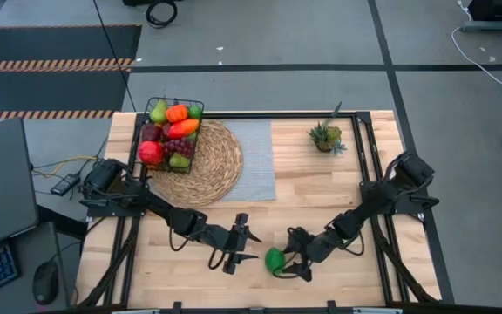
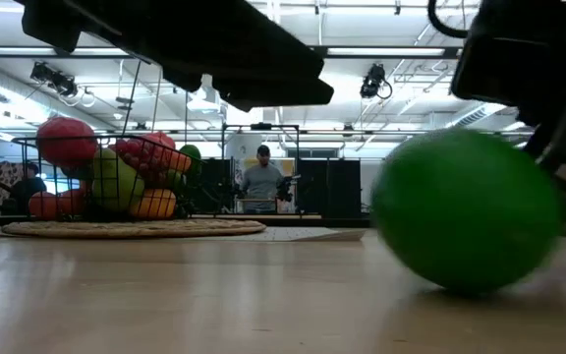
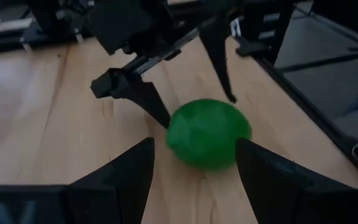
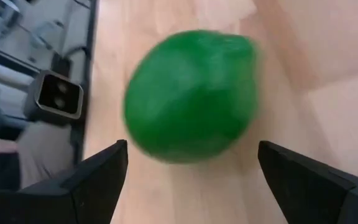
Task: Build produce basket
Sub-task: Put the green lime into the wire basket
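Wooden table (image 1: 338, 187) near front edge: 1 lime (image 1: 274, 259) lies loose between left gripper (image 1: 244, 247) and right gripper (image 1: 293, 264), left part open, right spread wide; looks light, hard, rolly; pinch its middle; basket (image 1: 171, 133) far off.

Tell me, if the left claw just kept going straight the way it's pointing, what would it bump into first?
Most likely the green lime: it lies on the table just ahead of the open left gripper, in line with the gap between its fingers. Right behind the lime is the right gripper, also open.

Two dark jointed arms (image 1: 177, 218) (black cabling).
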